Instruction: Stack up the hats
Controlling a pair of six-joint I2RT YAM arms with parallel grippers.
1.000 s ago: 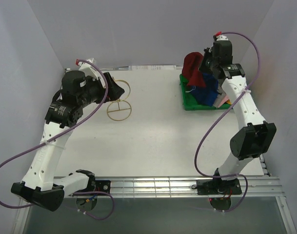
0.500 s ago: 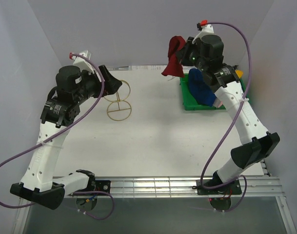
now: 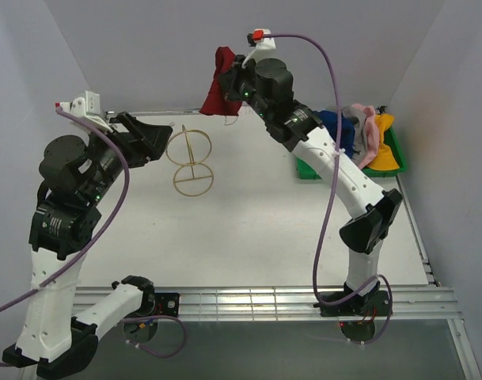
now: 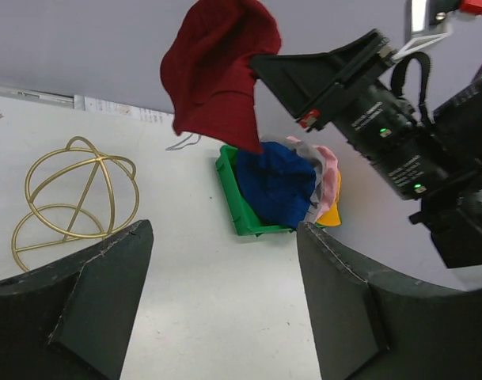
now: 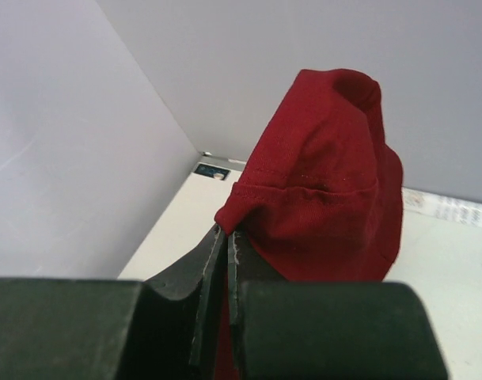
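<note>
Now the red hat (image 3: 219, 85) has swung left over the table's (image 3: 256, 226) far edge. The right claw (image 5: 227, 236) pinches only its brim, so it could slip. The left claw (image 4: 223, 229) is spread.

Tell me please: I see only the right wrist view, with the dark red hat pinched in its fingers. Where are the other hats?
Observer: All in the green tray at the far right of the table: blue hat, grey hat, pink hat, yellow-orange hat.
Operator: Does the left gripper hold anything?
Observer: No, the left gripper is open and empty, up in the air.
Operator: Is something else standing on the table?
Observer: Yes, gold wire rings, left of the middle, toward the back.
</note>
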